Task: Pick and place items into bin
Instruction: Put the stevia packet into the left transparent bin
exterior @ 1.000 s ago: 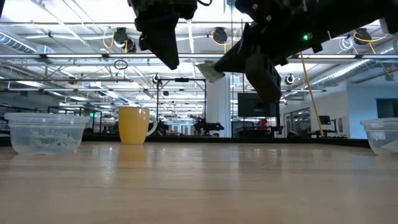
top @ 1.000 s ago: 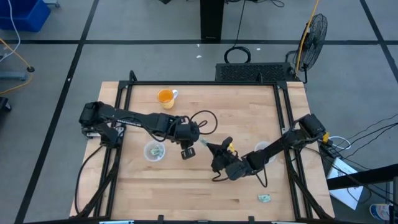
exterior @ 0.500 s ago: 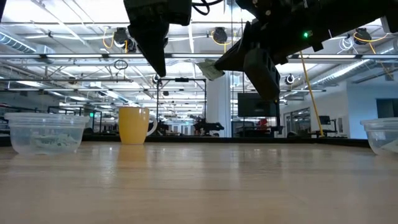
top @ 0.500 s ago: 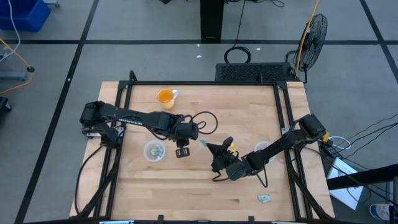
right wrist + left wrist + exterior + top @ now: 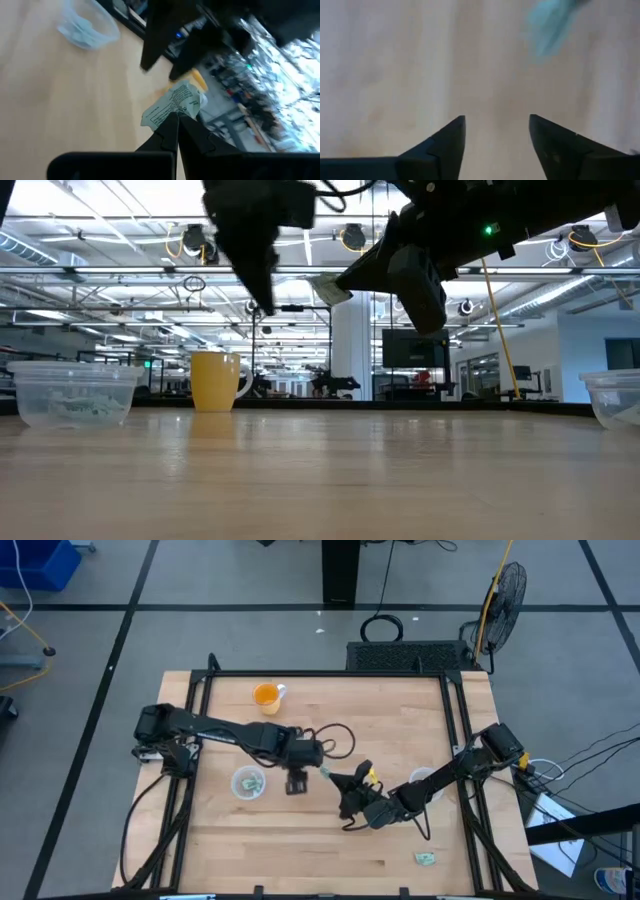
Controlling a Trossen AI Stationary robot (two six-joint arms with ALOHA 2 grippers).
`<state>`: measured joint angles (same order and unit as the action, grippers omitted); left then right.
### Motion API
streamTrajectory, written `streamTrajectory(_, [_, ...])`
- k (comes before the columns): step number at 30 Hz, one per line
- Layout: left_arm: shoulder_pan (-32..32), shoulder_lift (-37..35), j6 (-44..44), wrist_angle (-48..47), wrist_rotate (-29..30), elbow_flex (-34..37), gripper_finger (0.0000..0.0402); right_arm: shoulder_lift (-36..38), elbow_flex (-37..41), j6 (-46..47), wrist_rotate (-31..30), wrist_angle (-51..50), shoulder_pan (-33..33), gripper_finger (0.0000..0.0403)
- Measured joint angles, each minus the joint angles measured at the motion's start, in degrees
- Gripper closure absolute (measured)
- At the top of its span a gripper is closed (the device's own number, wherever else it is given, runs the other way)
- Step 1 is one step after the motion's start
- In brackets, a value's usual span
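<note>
A small green-and-white packet (image 5: pixel 175 104) hangs above the middle of the table, with my right gripper (image 5: pixel 176 119) shut on it; the high view shows it too (image 5: pixel 327 771). Just to its left, my left gripper (image 5: pixel 497 127) hovers open over bare wood, nothing between its fingers, and the packet (image 5: pixel 549 22) shows as a blur ahead of it. A clear cup (image 5: pixel 248 783) with packets lying in it stands on its base left of my left gripper (image 5: pixel 297 781). One more packet (image 5: pixel 426 858) lies flat near the table's front right. My right gripper pinches the packet's lower edge (image 5: pixel 174 113) between its two fingertips. The fingers reach in from the table's right, slanting toward the far left. The crumpled packet sticks out beyond the fingertips, lifted well clear of the table (image 5: pixel 328 288).
An orange mug (image 5: pixel 266 694) stands at the far left of the table. A second clear cup (image 5: pixel 422 780) stands under my right arm, toward the right edge. Bare wood lies along the near edge (image 5: pixel 300 850). A black cable (image 5: pixel 325 730) loops over the left arm.
My left gripper has swung slightly toward the table's left edge and back, turning at the wrist, still high above the table beside the packet. My right gripper keeps the packet in nearly the same place.
</note>
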<state>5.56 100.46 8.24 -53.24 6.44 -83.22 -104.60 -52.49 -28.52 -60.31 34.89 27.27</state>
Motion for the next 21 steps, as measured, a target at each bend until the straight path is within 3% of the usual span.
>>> streamTrajectory(3, [0.06,-0.01,3.22,8.09,-8.09,0.02,0.0163,0.00,0.00,1.67,0.05,-1.29,-0.20,0.0403])
streamTrajectory(6, [0.33,-0.06,3.82,14.99,-10.77,-0.04,0.0161,0.00,0.02,1.81,-1.64,-1.72,-0.53,0.0403])
streamTrajectory(10, [0.44,-0.06,1.97,19.40,-10.66,-0.02,0.0160,0.00,0.02,1.91,-1.02,-1.02,-0.70,0.0403])
streamTrajectory(17, [0.20,-0.06,0.45,12.11,-4.74,-0.02,0.0160,0.00,0.02,1.93,-0.64,-1.83,-0.14,0.0403])
streamTrajectory(21, [0.17,-0.06,-1.76,12.40,-1.35,0.00,0.0160,0.00,0.02,3.54,5.44,-2.85,-0.16,0.0403])
